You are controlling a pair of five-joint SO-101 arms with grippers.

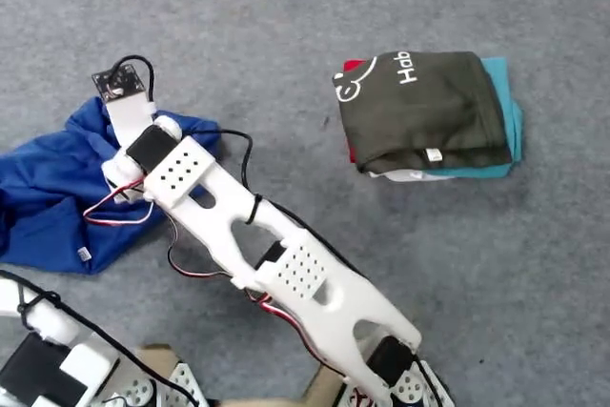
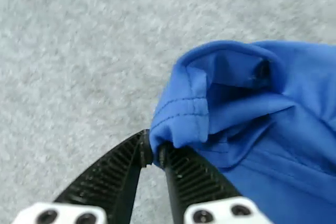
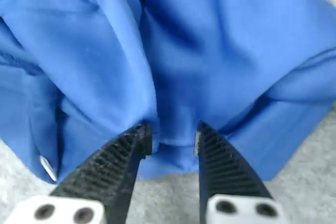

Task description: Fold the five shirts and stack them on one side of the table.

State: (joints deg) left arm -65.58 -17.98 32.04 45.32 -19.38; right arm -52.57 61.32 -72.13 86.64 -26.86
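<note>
Left claw (image 2: 153, 150): clamped together on a hemmed edge of the blue shirt (image 2: 262, 119). The pinched fold bunches up just past the tips, with grey table (image 2: 79, 51) showing beside it.

Right claw (image 3: 173, 132): jaws apart, tips down in the rumpled middle of the blue shirt (image 3: 184, 51). Cloth sits between them, but they are not closed on it.

High view: my right arm (image 1: 238, 226) lies diagonally across the table (image 1: 286, 35), its wrist over the blue shirt (image 1: 48, 197). That shirt is unfolded, in a loose heap at the table's left side.

Stack of folded shirts (image 1: 429, 116): right of centre, well apart from the blue one. Dark grey-green shirt on top; teal, red and white edges beneath.
</note>
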